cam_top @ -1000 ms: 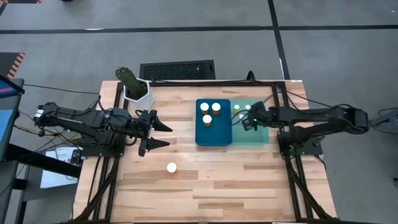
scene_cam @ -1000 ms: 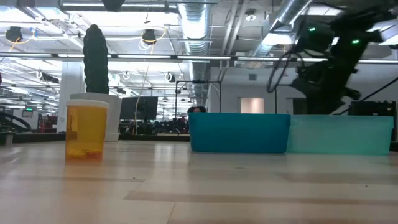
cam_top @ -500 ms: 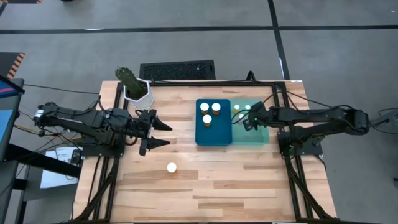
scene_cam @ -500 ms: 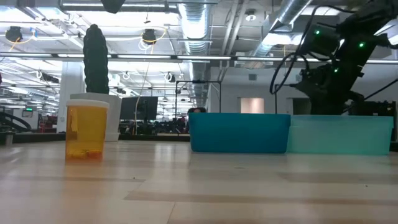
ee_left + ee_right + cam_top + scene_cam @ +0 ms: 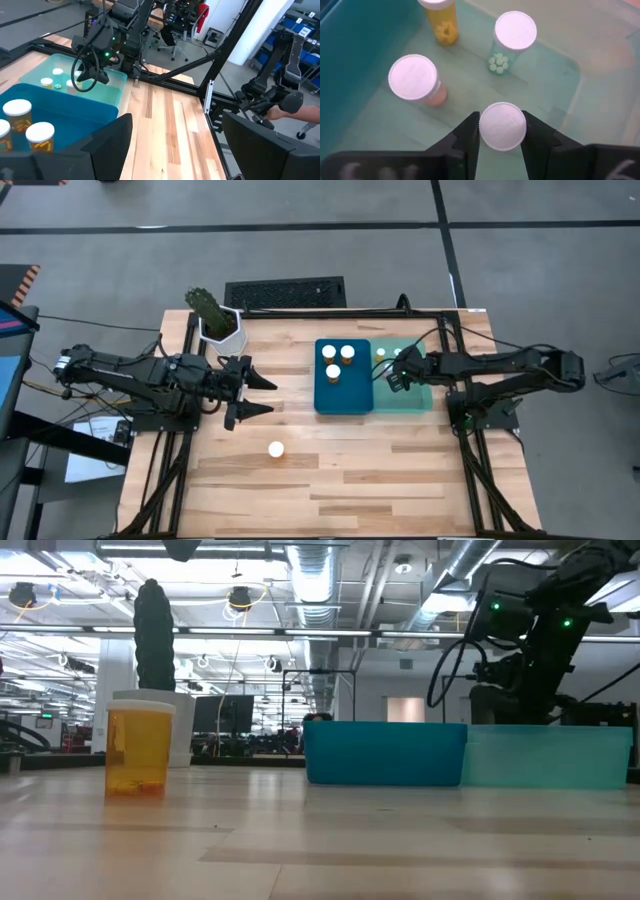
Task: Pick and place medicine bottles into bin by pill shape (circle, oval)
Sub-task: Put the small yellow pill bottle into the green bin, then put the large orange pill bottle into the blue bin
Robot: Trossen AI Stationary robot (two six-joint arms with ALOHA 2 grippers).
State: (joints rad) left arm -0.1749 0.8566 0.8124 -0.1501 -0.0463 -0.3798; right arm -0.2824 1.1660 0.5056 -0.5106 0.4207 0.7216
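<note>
— Jaws on the right gripper point(image 5: 502, 131) pinch a white-capped bottle point(image 5: 502, 126) by its cap, low inside the pale green bin point(image 5: 422, 394). Three more bottles stand in there ahead of it, apart from one another.

— So this is the placing step?

— I'd judge so. The bottle hangs over a bare patch of the bin floor, near the one with the pink pills point(image 5: 414, 78). Whether its base touches the floor, I cannot tell.

— What does the next move call for?

— Setting it down, spreading the jaws, then lifting straight up so the fingers don't knock its neighbours.

— And the left gripper point(image 5: 250, 393)?

— Jaws spread wide and holding nothing, it waits over the wooden surface point(image 5: 400, 460) beside the dark blue bin point(image 5: 322, 405), which holds three bottles.

— Anything left to sort?

— One bottle point(image 5: 276, 449) stands alone on the surface, near the left gripper. Its pill shape has to be read before choosing a bin; from above only the cap shows.
</note>
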